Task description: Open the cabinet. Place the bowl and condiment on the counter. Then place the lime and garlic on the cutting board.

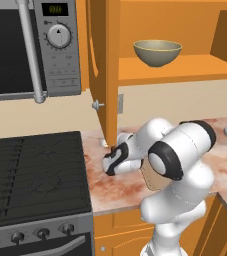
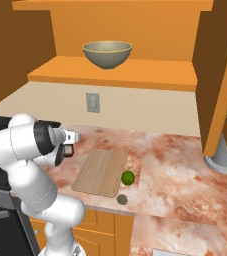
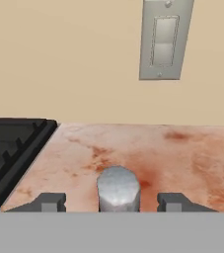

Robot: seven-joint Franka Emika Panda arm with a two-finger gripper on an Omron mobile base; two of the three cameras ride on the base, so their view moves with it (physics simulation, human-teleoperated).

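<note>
lime beside cutting board — seemingly touching

olive bowl, green lime, tan cutting board, orange cabinet

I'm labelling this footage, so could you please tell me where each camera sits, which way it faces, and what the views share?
Left base view: behind the arm's left, looking forward and down at the stove, counter, open cabinet and bowl; the arm rises lower right.
Right base view: behind the arm's right, looking at the cutting board, lime and garlic; the arm rises lower left.
Hand view: low, on the hand, facing the wall outlet; the open pincer flanks a grey cap.
Shared: both base views show bowl and counter.
</note>
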